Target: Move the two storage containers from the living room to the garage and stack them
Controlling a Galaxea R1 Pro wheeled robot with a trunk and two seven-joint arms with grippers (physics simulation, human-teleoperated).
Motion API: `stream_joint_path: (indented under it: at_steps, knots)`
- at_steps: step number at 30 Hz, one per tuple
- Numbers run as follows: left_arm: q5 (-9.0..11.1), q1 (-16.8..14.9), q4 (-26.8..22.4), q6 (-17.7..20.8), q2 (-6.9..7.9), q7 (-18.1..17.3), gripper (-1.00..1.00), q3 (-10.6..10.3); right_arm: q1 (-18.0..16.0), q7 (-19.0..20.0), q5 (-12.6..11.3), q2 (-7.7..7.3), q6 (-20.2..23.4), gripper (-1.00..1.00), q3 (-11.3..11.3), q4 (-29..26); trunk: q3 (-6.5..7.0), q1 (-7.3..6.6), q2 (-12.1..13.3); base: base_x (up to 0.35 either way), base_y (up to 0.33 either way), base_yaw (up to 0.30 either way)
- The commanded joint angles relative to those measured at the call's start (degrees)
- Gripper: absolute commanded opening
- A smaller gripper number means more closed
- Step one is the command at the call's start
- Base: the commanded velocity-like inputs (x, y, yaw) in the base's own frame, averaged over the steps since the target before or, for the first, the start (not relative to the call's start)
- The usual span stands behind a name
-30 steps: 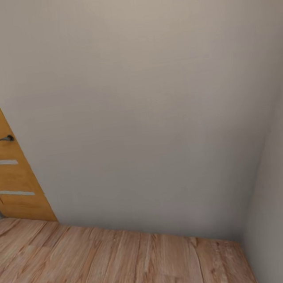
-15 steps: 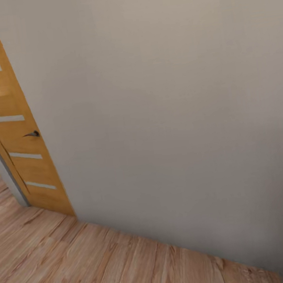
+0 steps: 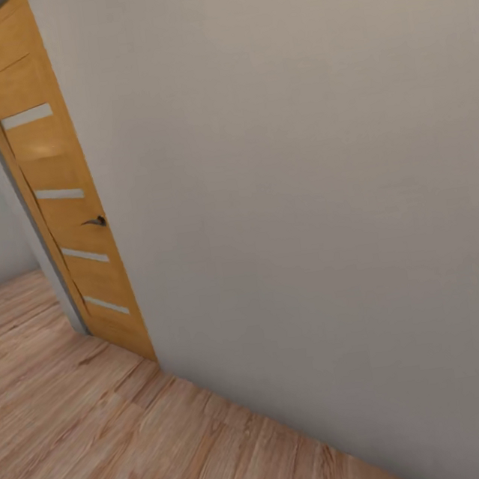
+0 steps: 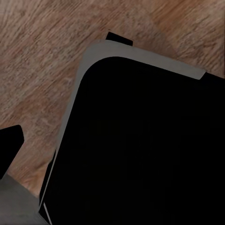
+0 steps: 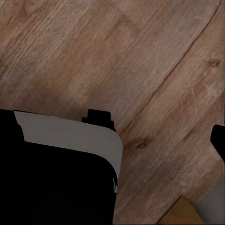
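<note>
Containers are not appearing anywhere, so their place is unknown; judging by the task, such rigid lidless boxes should handle stiffly, gripped at opposite walls. Head camera is facing an orange-brown door (image 3: 65,209) and cream wall (image 3: 300,186); wrist cameras are looking down at plank flooring (image 5: 140,61) and the robot's dark base (image 4: 140,150). Jaws' state: cannot tell

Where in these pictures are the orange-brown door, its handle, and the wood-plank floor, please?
Orange-brown door (image 3: 59,218): head view, on its middle panel.
Door handle (image 3: 97,222): head view, on the dark lever.
Wood-plank floor (image 3: 108,446): head view, on bare planks near the wall.
</note>
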Motion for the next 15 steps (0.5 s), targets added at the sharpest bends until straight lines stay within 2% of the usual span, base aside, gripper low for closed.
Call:
stream_joint_path:
  at_steps: [1, 8, 15]
  knots:
    - [0.15, 0.01, -0.09, 0.05, -0.01, 0.04, 1.0, 0.21, -0.06, -0.29, 0.61, 0.0, -0.22, 1.0, 0.4, 0.18, -0.05, 0.03, -0.02, 0.324, 0.0, 0.3]
    - [0.05, 0.01, -0.11, -0.66, -0.1, 0.04, 1.0, 0.26, -0.09, -0.22, 0.92, -0.09, -0.23, 1.0, 0.62, 0.17, -0.05, 0.03, -0.02, 0.323, 0.0, 0.3]
    - [-0.03, 0.01, -0.28, -1.68, -0.24, 0.02, 1.0, 0.39, -0.06, -0.4, 0.42, -0.35, -1.02, 1.0, 0.61, 0.19, -0.05, 0.03, -0.02, 0.046, 0.0, 0.3]
